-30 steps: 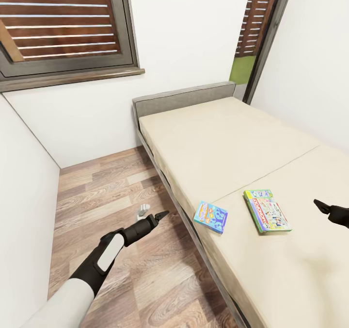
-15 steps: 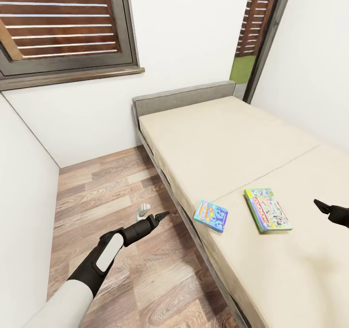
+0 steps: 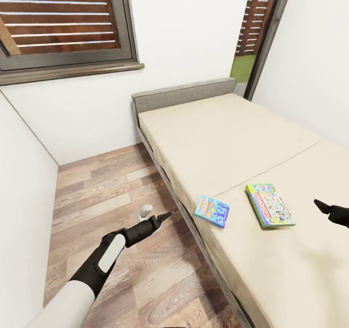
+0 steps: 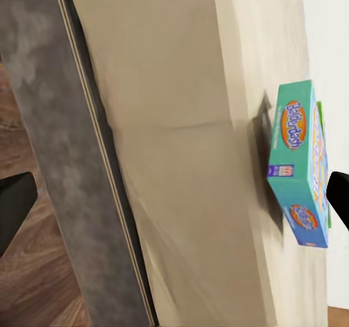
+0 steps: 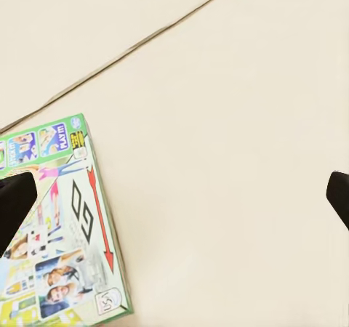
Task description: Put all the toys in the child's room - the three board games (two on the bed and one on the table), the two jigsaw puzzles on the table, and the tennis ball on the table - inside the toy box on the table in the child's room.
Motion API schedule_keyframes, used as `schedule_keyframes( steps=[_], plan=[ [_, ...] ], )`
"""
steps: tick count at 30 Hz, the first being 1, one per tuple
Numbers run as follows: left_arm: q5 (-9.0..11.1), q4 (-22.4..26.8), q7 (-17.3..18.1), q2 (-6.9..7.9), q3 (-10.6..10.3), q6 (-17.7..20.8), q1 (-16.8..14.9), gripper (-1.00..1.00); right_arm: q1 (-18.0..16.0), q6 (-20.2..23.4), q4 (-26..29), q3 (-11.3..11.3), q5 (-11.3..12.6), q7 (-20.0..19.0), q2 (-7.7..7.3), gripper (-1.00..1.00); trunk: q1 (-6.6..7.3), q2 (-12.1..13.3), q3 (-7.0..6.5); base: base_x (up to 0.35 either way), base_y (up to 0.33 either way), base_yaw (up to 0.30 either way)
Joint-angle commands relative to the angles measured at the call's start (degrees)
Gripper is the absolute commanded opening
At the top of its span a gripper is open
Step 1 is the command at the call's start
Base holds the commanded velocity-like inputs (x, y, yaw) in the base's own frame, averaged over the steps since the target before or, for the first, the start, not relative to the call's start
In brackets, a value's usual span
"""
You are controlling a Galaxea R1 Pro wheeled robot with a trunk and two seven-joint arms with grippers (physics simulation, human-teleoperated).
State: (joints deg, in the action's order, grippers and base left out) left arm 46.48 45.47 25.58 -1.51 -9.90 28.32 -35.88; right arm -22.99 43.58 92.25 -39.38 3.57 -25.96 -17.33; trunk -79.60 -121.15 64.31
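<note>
Both pincers released, empty: blue board game (image 3: 212, 211) beyond left pincer (image 3: 162, 216), green board game (image 3: 269, 205) near right pincer (image 3: 321, 205), on bed (image 3: 218, 139).

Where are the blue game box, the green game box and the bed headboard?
blue game box (image 3: 212, 211): head view, middle of its printed lid.
green game box (image 3: 269, 205): head view, middle of its printed lid.
bed headboard (image 3: 184, 95): head view, middle of its grey front face.

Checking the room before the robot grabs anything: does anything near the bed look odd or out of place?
One thing: a small white-grey object lies on the wood floor beside the bed; it is too small to identify. The blue board game sits askew near the mattress edge, and the green board game lies flat further in.
</note>
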Motion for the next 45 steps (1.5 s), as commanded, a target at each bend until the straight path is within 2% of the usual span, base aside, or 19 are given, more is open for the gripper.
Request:
schedule_keyframes(
  steps=[1, 10, 25, 30, 34, 36, 43, 45],
  plan=[
    [0.5, 0.0, -0.1, -0.03, 0.0, 0.4, 0.0, 1.0, 0.0, 0.4, 0.0, -0.1, 0.4, -0.1, 0.0, 1.0, -0.22, -0.4, 0.23, 0.0, 0.0, 0.0],
    [0.3, -0.1, -0.2, -0.14, 0.0, 0.4, 0.0, 1.0, 0.0, 0.4, 0.0, -0.1, 0.4, -0.1, 0.0, 1.0, -2.19, -4.0, 1.84, 0.0, 0.0, 0.0],
    [0.8, 0.1, 0.5, -0.23, 0.0, 0.3, 0.1, 1.0, -0.1, 0.5, 0.0, -0.1, 0.4, 0.0, 0.02, 1.0, -2.19, -4.0, 1.84, 0.0, 0.0, 0.0],
    [0.6, 0.3, 0.7, -1.15, -0.4, 0.2, 0.2, 1.0, -0.1, 0.5, 0.0, -0.1, 0.4, 0.0, 0.02, 1.0, -2.19, -4.0, 1.84, 0.0, 0.0, 0.0],
    [0.4, 0.4, 0.9, -2.03, -1.0, 0.2, 0.2, 1.0, -0.1, 0.4, 0.0, -0.1, 0.4, 0.0, 0.03, 1.0, -2.19, -4.0, 1.84, 0.0, 0.0, 0.0],
    [0.4, 0.5, 1.0, -2.71, -2.1, 0.3, 0.0, 1.0, 0.0, 0.4, 0.0, -0.1, 0.4, -0.1, 0.08, 1.0, -2.19, -4.0, 1.84, 0.0, 0.0, -0.011],
    [0.3, 0.8, 1.0, -3.43, -4.4, 0.4, -0.3, 1.0, 0.0, 0.4, 0.0, -0.1, 0.4, -0.1, 0.19, 1.0, -2.19, -4.0, 1.84, 0.0, 0.0, -0.027],
    [0.4, 1.2, 1.1, -3.68, -5.6, 0.3, -0.5, 1.0, 0.0, 0.4, 0.0, 0.0, 0.4, -0.1, 0.32, 1.0, -2.19, -4.0, 1.84, 0.0, 0.0, -0.018]
  ],
)
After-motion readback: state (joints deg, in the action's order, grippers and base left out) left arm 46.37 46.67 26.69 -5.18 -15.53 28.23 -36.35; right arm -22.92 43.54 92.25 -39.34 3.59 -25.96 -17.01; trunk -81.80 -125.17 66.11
